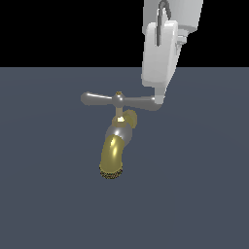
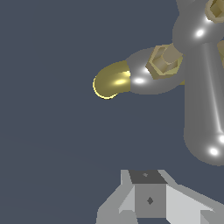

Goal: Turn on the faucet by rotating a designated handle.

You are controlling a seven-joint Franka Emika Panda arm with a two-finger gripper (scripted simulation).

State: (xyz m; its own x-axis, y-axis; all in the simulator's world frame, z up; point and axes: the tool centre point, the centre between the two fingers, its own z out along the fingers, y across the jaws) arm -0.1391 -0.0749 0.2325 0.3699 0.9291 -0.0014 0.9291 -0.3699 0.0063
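The faucet [image 1: 115, 146] stands on the dark floor with its gold spout [image 1: 112, 156] curving down toward the camera in the exterior view. The silver crossbar handle [image 1: 99, 99] lies level on top, joined at a gold-tipped hub [image 1: 118, 96]. My gripper [image 1: 158, 98] comes down from above at the exterior view's right. Its tip is near the rounded end of the handle's right arm. The fingers look pressed together and hold nothing. In the wrist view the handle arm [image 2: 203, 109], the spout [image 2: 111, 81] and the gripper [image 2: 148, 192] show.
The dark grey floor [image 1: 48, 194] spreads all around the faucet. My white hand and arm [image 1: 160, 53] hang above the handle's right end.
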